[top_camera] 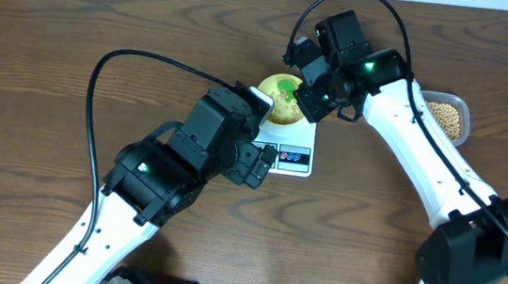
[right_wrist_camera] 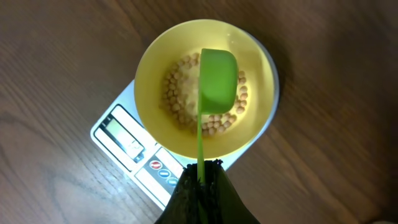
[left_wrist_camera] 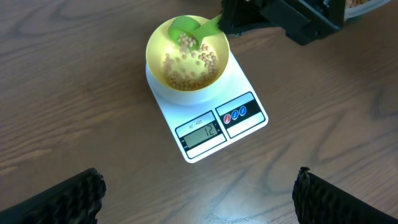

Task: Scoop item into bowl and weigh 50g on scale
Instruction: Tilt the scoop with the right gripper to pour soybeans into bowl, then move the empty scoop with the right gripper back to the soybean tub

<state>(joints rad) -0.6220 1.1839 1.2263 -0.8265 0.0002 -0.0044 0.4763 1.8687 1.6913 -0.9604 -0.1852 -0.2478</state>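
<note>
Beans (left_wrist_camera: 186, 67): many, in one bowl (left_wrist_camera: 157, 45) on one scale (left_wrist_camera: 169, 109); one green scoop (right_wrist_camera: 217, 78).

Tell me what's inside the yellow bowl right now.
A shallow layer of tan beans lies in the bowl. The green scoop, held by the right gripper, hangs over the middle, hiding whatever beans lie beneath it.

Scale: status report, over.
Right gripper shut on green scoop over bowl. Left gripper open, empty. Beans in bowl on scale, display reads 12. Nothing blocking.
</note>
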